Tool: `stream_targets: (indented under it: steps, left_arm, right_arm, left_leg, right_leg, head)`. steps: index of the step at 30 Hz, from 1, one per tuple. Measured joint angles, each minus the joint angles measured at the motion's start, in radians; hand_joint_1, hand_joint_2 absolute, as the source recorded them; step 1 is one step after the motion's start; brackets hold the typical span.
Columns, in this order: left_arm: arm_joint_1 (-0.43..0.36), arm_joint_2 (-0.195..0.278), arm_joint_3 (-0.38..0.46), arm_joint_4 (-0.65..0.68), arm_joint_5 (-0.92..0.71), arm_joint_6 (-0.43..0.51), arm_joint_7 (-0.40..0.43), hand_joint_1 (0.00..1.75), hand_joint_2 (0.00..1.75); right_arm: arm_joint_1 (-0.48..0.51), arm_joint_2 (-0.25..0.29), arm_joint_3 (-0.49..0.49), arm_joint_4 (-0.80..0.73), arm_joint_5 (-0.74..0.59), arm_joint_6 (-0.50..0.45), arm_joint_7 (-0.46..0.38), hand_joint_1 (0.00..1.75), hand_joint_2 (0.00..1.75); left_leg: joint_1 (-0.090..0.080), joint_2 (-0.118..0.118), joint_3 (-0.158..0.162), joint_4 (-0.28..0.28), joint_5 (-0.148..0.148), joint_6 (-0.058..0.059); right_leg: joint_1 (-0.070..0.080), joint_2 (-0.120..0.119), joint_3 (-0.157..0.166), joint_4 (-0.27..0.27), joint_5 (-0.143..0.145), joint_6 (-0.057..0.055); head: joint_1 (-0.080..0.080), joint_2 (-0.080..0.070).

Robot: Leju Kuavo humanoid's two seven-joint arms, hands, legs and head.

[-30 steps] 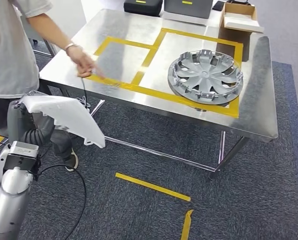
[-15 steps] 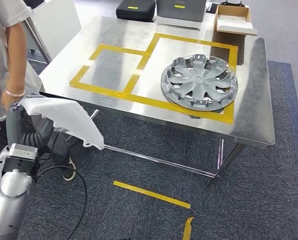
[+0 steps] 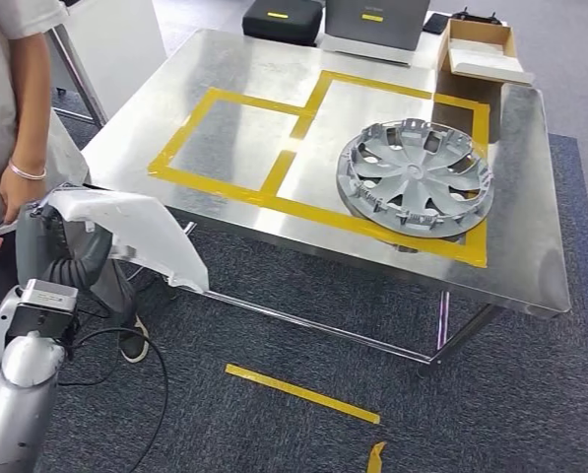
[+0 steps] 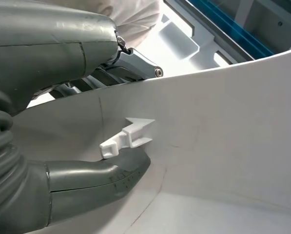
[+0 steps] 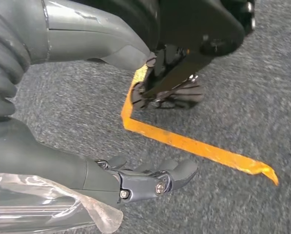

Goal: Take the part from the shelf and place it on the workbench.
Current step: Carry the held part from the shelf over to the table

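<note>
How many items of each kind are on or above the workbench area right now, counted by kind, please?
White part, held in the left hand: 1
Grey wheel cover on the workbench: 1
Cardboard box: 1
Black case: 1
Grey case: 1
Total: 5

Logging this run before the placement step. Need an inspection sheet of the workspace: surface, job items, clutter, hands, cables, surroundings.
Surface: steel workbench, yellow tape marking two boxes; smaller box bare.
Job's things: white part held off the bench, over the carpet.
Clutter: grey hubcap in the larger box; cardboard box and black cases at the far edge.
Hands: left hand grips the part; right hand hangs open over the floor.
Cables: black cable beside the left arm.
Surroundings: person close on the left; floor tape strip.
</note>
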Motion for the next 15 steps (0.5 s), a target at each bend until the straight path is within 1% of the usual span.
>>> stream_targets:
  steps: [1, 2, 3, 4, 6, 7, 8, 9, 10, 12, 13, 14, 15]
  left_arm:
    - [-0.001, 0.000, 0.000, 0.000, 0.000, 0.000, 0.000, 1.75, 1.75]
    - [-0.002, 0.000, 0.000, 0.001, 0.000, 0.000, 0.001, 1.75, 1.75]
    - [-0.003, 0.000, 0.001, 0.001, 0.000, 0.000, 0.002, 1.75, 1.75]
    - [-0.005, 0.000, 0.002, 0.003, 0.000, -0.001, 0.003, 1.75, 1.75]
    - [-0.009, 0.000, 0.003, 0.006, 0.000, -0.003, 0.005, 1.75, 1.75]
    - [-0.011, 0.001, 0.003, 0.007, -0.001, -0.004, 0.007, 1.75, 1.75]
    - [-0.015, 0.002, 0.004, 0.009, -0.005, -0.004, 0.011, 1.75, 1.75]
    - [-0.023, 0.004, 0.004, 0.013, -0.011, -0.005, 0.016, 1.75, 1.75]
    - [-0.033, 0.006, 0.004, 0.020, -0.018, -0.006, 0.023, 1.75, 1.75]
    - [-0.055, 0.011, 0.004, 0.045, -0.036, -0.007, 0.040, 1.75, 1.75]
    - [-0.063, 0.013, 0.004, 0.061, -0.044, -0.008, 0.048, 1.75, 1.75]
    - [-0.072, 0.015, 0.004, 0.078, -0.053, -0.009, 0.056, 1.75, 1.75]
    - [-0.083, 0.017, 0.004, 0.094, -0.062, -0.009, 0.062, 1.75, 1.75]
  right_arm:
    - [0.000, 0.000, 0.000, 0.000, 0.000, 0.000, 0.000, 0.00, 1.75]
    - [-0.001, -0.001, 0.000, 0.000, 0.001, 0.000, 0.000, 0.00, 1.75]
    - [-0.002, -0.001, 0.000, 0.000, 0.001, 0.000, 0.000, 0.00, 1.75]
    - [-0.002, -0.002, 0.000, 0.000, 0.002, 0.000, 0.000, 0.00, 1.75]
    - [-0.003, -0.002, 0.000, 0.000, 0.002, 0.001, 0.000, 0.00, 1.75]
    - [-0.002, -0.002, 0.000, 0.000, 0.003, 0.001, 0.000, 0.00, 1.75]
    - [-0.002, -0.002, 0.000, 0.000, 0.004, 0.001, 0.000, 0.00, 1.75]
    - [-0.003, -0.002, 0.000, 0.000, 0.005, 0.001, -0.001, 0.00, 1.75]
    - [-0.004, -0.002, 0.000, 0.000, 0.008, 0.001, -0.001, 0.00, 1.75]
    - [-0.007, -0.003, 0.000, 0.000, 0.013, 0.001, 0.000, 0.00, 1.75]
    - [-0.007, -0.003, 0.000, 0.000, 0.015, 0.002, 0.000, 0.00, 1.75]
    - [-0.007, -0.003, 0.000, 0.000, 0.017, 0.003, 0.001, 0.00, 1.75]
    - [-0.007, -0.002, 0.000, 0.000, 0.019, 0.004, 0.002, 0.00, 1.75]
  left_leg:
    - [-0.001, -0.001, 0.010, 0.000, -0.007, -0.001]
    - [-0.002, -0.001, 0.019, 0.000, -0.015, -0.003]
    - [-0.004, -0.001, 0.025, 0.000, -0.021, -0.007]
    - [-0.004, -0.001, 0.028, 0.000, -0.026, -0.011]
    - [-0.004, -0.002, 0.032, -0.005, -0.031, -0.022]
    - [-0.003, -0.002, 0.036, -0.006, -0.034, -0.027]
    - [-0.003, -0.001, 0.036, 0.001, -0.041, -0.033]
    - [-0.003, -0.001, 0.027, 0.025, -0.053, -0.038]
    - [-0.002, 0.000, 0.006, 0.071, -0.073, -0.042]
    - [0.001, 0.000, -0.070, 0.205, -0.118, -0.049]
    - [0.002, 0.000, -0.104, 0.255, -0.126, -0.051]
    - [0.003, 0.000, -0.125, 0.274, -0.113, -0.053]
    - [0.004, 0.000, -0.126, 0.252, -0.078, -0.053]
  right_leg:
    - [0.001, 0.000, 0.019, -0.066, 0.052, -0.005]
    - [0.004, 0.000, 0.045, -0.136, 0.093, -0.011]
    - [0.006, -0.001, 0.070, -0.194, 0.118, -0.017]
    - [0.009, -0.001, 0.087, -0.229, 0.128, -0.021]
    - [0.012, 0.000, 0.099, -0.246, 0.121, -0.028]
    - [0.010, 0.000, 0.103, -0.251, 0.121, -0.032]
    - [0.008, 0.000, 0.111, -0.256, 0.119, -0.037]
    - [0.004, 0.000, 0.119, -0.262, 0.118, -0.043]
    - [0.002, -0.001, 0.128, -0.266, 0.114, -0.047]
    - [0.002, -0.002, 0.142, -0.266, 0.103, -0.053]
    - [0.002, -0.001, 0.150, -0.266, 0.096, -0.053]
    - [0.001, 0.000, 0.159, -0.266, 0.089, -0.052]
    - [0.001, 0.001, 0.169, -0.266, 0.082, -0.051]
  head:
    - [0.000, 0.000]
    - [0.000, 0.000]
    - [-0.001, 0.000]
    - [-0.001, 0.000]
    - [-0.001, 0.000]
    - [-0.001, 0.000]
    - [-0.002, 0.000]
    - [-0.004, 0.000]
    - [-0.005, 0.000]
    - [-0.006, 0.000]
    - [-0.006, 0.000]
    - [-0.006, 0.000]
    - [-0.006, 0.000]
